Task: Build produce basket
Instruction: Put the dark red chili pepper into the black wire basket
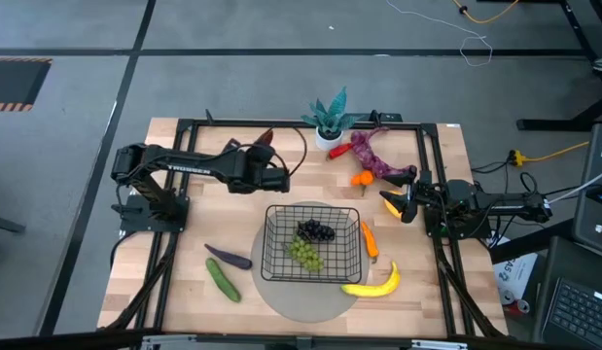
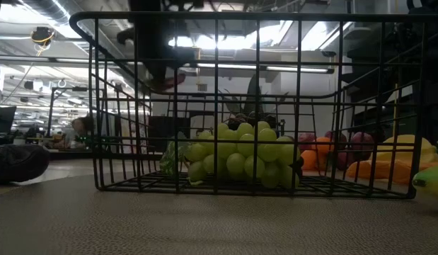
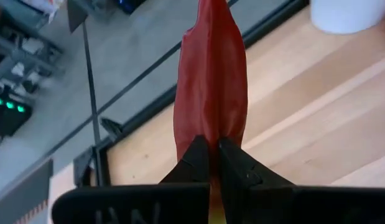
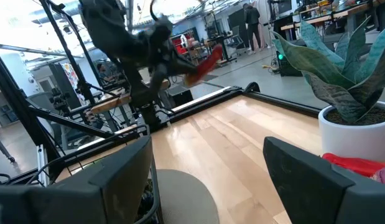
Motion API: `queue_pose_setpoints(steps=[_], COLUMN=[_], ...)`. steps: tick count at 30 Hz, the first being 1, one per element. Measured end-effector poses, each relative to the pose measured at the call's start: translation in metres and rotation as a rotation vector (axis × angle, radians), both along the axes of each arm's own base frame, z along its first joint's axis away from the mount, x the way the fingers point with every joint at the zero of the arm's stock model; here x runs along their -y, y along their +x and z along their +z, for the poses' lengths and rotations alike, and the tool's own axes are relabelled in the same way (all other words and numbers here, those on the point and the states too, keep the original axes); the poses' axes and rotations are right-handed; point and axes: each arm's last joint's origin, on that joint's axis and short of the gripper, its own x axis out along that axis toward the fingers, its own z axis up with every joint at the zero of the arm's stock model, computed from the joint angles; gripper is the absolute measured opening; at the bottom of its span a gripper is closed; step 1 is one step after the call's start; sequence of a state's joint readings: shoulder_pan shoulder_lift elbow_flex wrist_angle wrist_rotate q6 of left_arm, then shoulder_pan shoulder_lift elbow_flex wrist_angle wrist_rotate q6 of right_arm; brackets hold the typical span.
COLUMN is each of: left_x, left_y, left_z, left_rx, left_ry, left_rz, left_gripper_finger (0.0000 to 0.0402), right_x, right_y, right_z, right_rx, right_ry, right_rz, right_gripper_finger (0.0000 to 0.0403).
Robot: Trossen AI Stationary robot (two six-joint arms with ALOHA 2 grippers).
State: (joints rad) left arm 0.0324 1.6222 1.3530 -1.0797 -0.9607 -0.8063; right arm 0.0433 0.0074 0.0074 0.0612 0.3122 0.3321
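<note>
The left gripper (image 3: pixel 209 163) is clamped on a red pepper (image 3: pixel 211 81), held above the worktop (image 1: pixel 184 243) behind the basket (image 1: pixel 313 240); the right gripper (image 1: pixel 403 206) waits with fingers apart near the orange (image 1: pixel 363 179); green grapes (image 1: pixel 304 254) and dark grapes (image 1: pixel 316 230) lie inside the basket; the banana (image 1: pixel 374 284), carrot (image 1: pixel 369 239), cucumber (image 1: pixel 222 280) and eggplant (image 1: pixel 229 258) lie around it.

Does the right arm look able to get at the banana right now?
Probably yes. The right hand is open and empty at the table's right side, and the banana lies bare on that side beside the basket, with only the carrot nearby.
</note>
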Motion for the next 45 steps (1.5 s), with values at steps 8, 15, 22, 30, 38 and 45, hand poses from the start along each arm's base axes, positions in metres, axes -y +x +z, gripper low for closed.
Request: queue_pose_setpoints(steps=[8, 15, 22, 30, 38, 45], left_x=[0.016, 0.023, 0.041, 0.07, 0.079, 0.089], left_y=[0.016, 0.038, 0.056, 0.056, 0.056, 0.05], left_z=[0.027, 0.035, 0.047, 0.046, 0.032, 0.021], left_rx=[0.02, 0.112, 0.201, 0.153, 0.114, 0.098], left_ry=[-0.076, -0.2, -0.274, -0.349, -0.476, -0.579], left_rz=[-0.199, -0.509, -0.957, -1.332, -1.262, -1.171], left_gripper_finger=[0.0, 0.0, 0.0, 0.0, 0.0015, 0.0043], right_x=[0.0, 0.0, 0.0, 0.0, 0.0, 0.0], right_y=[0.0, 0.0, 0.0, 0.0, 0.0, 0.0], right_z=[0.0, 0.0, 0.0, 0.0, 0.0, 0.0], right_rx=[-0.004, -0.007, -0.008, -0.008, -0.006, -0.006], right_ry=[-0.016, -0.026, -0.026, -0.026, -0.022, -0.022], right_rz=[-0.001, -0.002, -0.001, -0.001, 0.0, 0.0], right_gripper_finger=[0.031, 0.031, 0.031, 0.031, 0.031, 0.031])
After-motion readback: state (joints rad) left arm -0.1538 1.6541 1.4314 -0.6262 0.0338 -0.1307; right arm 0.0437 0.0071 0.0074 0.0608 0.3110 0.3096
